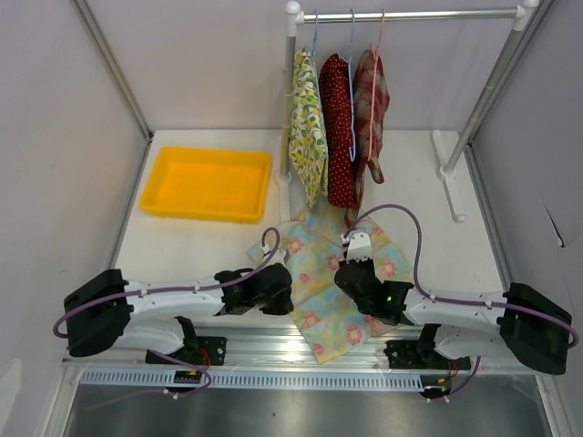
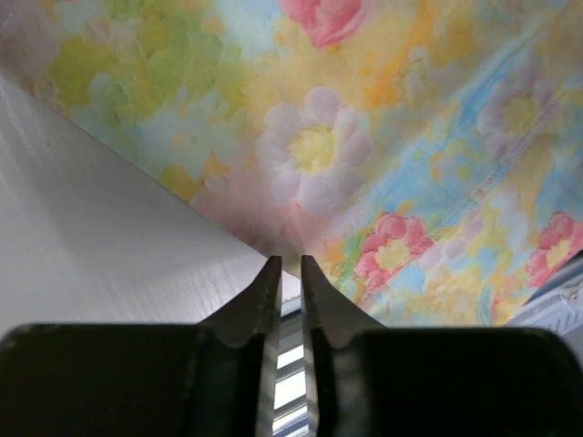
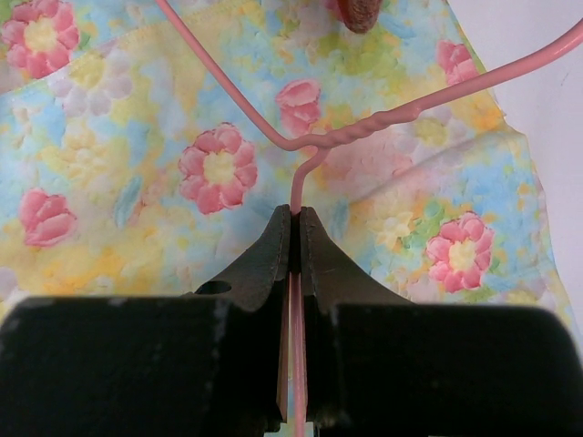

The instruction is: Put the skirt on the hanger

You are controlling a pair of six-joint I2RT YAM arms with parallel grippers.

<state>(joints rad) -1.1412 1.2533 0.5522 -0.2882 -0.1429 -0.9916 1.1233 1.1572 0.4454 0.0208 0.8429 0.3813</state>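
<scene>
- Cloth first: your thin floral-print skirt has pink and white blooms on washes of blue, yellow and green, with a stitched seam line running across it.
- You will find the skirt rumpled on the white table at six o'clock, between the two arms. Its lower corner lies over the near rail.
- Your right gripper has its fingers pressed together on one shoulder of the thin pink wire hanger. The twisted neck and the other shoulder spread over the skirt at twelve o'clock from the tips.
- Your left gripper shows a narrow slit between its fingers. The tips sit right at the left edge of the skirt, with no cloth visible inside the slit.
- At ten o'clock on the table sits a shallow yellow plastic tray.
- At twelve to one o'clock a white tube rail carries three hung garments.
</scene>
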